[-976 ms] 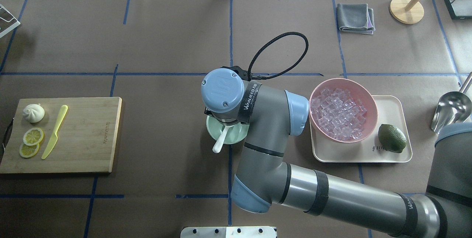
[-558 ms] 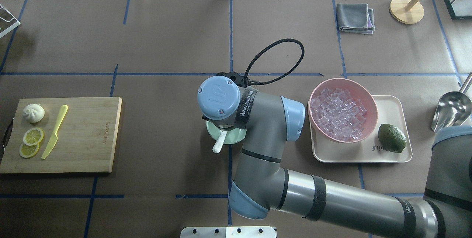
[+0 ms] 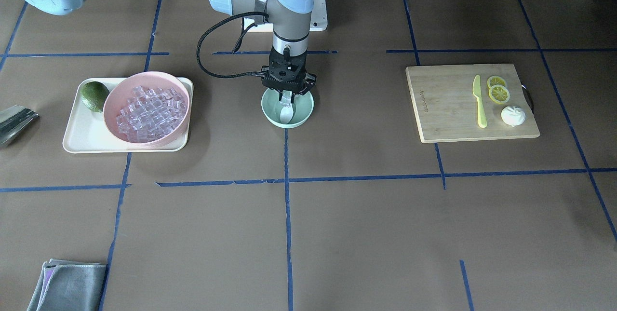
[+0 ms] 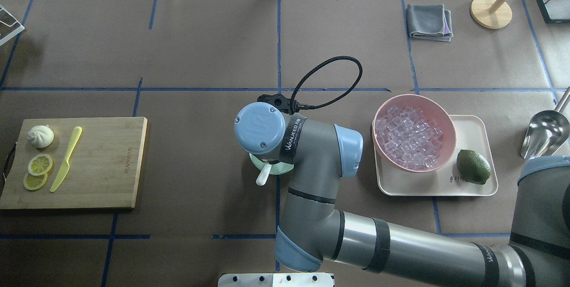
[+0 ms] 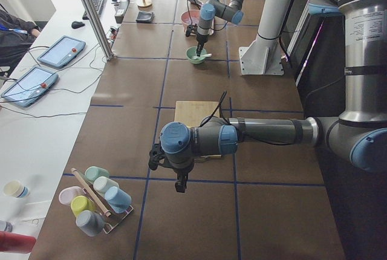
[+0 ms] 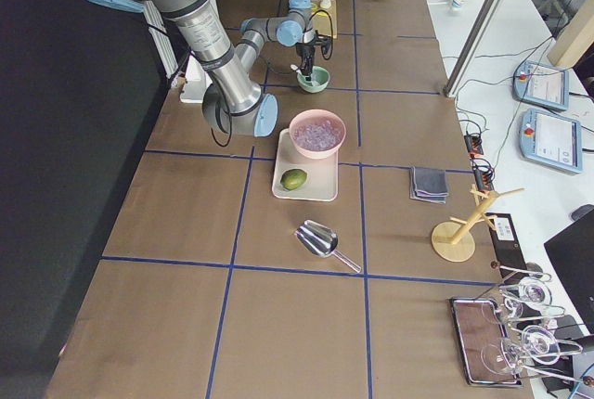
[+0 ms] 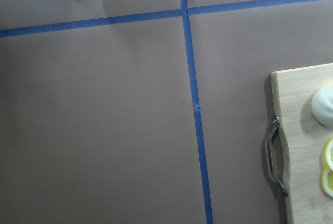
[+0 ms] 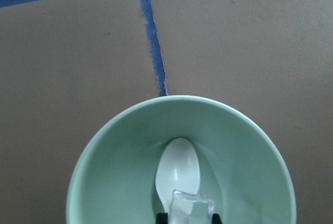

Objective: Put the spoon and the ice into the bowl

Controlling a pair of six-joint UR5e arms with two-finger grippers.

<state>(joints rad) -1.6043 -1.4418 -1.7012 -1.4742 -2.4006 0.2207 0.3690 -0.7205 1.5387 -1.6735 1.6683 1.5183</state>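
Right tool [image 3: 288, 95]: positioned directly above the mint-green bowl [image 3: 304, 108], fingers narrow and clamped on one clear ice cube [image 8: 191, 207]. I read the cube as hanging over the neck of the white spoon [image 8: 178, 173]; I cannot tell whether they touch.

Spoon: scoop inside the bowl, pointing to 12 o'clock in the right wrist view. In the overhead view its handle crosses the rim at 7 o'clock and overhangs the counter [image 4: 200, 55].

Pink bowl [image 4: 450, 120]: at 3 o'clock from the green bowl, filled with ice cubes [image 4: 407, 138], standing on a beige tray [image 4: 472, 131]. A lime [image 4: 473, 167] lies on the tray at 4 o'clock from the pink bowl.

Left tool [image 5: 181, 184]: visible only in the left side view, so I cannot tell its opening.
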